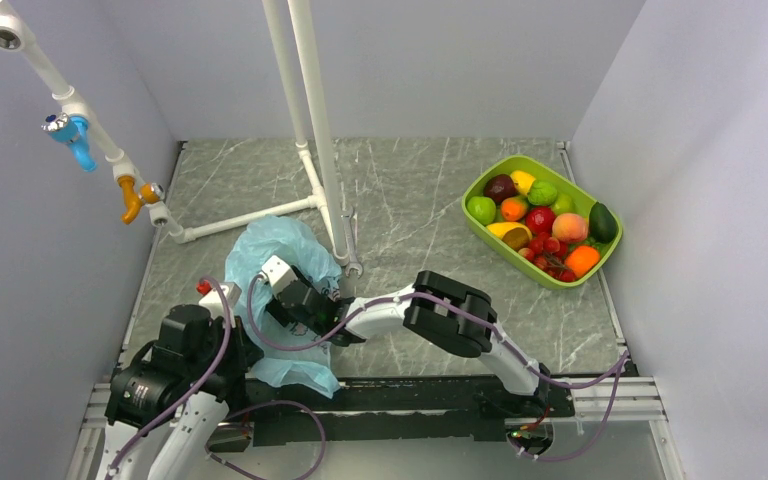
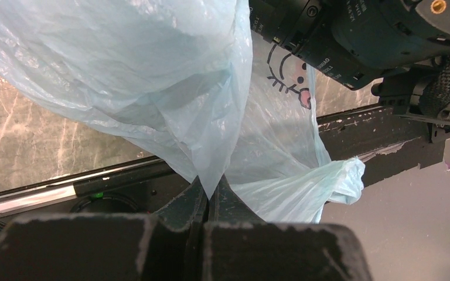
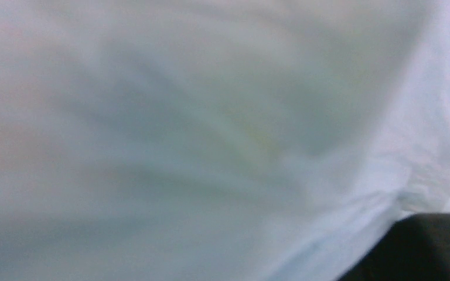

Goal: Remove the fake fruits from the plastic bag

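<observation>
bag pinched, fruits in the tray

the left gripper (image 2: 209, 192) is squeezed tight on a fold of the plastic bag (image 1: 278, 248). the thin blue bag hangs up from its fingers (image 2: 181, 206). a little cartoon face (image 2: 290, 69) is printed on it. the bag sits at the near side of the grey table (image 1: 410, 190), left of the middle, just beside the foot of a white pipe (image 1: 322, 150).

the right gripper (image 1: 298, 298) reaches across into the bag. its camera shows mostly blurry blue plastic, but the gripper is partly open, though i cannot tell if it is moving.

the fake fruits (image 1: 540, 220) lie in a lime-green tray (image 1: 494, 174), far off on the right.
</observation>
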`<state>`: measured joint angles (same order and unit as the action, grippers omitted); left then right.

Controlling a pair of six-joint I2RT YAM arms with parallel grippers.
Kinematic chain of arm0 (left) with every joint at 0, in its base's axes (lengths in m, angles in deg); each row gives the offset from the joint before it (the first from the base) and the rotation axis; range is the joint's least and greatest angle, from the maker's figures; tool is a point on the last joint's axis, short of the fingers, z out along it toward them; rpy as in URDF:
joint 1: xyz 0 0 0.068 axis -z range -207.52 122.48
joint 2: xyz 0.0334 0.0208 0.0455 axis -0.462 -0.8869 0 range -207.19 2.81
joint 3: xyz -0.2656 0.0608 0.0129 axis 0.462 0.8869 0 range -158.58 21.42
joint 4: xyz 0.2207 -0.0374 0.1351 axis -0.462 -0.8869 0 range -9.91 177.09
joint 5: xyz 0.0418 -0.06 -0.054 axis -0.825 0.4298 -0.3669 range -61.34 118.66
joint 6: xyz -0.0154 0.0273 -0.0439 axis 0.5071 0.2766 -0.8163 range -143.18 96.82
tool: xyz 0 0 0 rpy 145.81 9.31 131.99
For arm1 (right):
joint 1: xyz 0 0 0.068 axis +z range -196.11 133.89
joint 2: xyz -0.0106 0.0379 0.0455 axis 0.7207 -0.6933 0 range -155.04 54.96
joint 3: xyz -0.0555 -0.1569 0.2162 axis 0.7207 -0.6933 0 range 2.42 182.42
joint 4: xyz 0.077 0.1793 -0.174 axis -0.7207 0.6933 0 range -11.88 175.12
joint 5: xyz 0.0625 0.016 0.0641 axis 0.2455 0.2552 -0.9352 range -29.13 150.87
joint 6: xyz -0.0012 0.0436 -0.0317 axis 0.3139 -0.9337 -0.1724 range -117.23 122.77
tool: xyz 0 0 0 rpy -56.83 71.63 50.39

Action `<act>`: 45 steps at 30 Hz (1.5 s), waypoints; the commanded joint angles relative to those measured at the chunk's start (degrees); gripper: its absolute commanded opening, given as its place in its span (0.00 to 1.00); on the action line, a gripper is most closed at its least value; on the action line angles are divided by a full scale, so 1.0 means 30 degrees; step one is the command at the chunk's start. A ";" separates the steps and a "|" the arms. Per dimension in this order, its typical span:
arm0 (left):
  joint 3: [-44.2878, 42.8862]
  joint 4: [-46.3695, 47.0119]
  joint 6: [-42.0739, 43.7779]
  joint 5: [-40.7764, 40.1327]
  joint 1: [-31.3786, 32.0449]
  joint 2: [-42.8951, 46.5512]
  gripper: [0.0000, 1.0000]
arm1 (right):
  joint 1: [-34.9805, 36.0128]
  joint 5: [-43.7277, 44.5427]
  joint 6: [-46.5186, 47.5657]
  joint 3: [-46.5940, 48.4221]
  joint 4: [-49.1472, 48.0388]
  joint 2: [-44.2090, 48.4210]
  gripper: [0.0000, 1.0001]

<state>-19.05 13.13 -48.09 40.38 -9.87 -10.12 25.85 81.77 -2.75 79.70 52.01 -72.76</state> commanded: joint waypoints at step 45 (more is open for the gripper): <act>0.0187 0.2640 -0.1412 -0.0546 -0.0114 0.1639 0.00 | -0.0068 -1.1310 -0.2962 -0.9747 0.2151 1.4984 0.00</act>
<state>-18.13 17.92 -51.17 39.31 -9.93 -4.57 25.72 44.73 -11.23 53.45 58.07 -35.89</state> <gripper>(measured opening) 0.010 0.571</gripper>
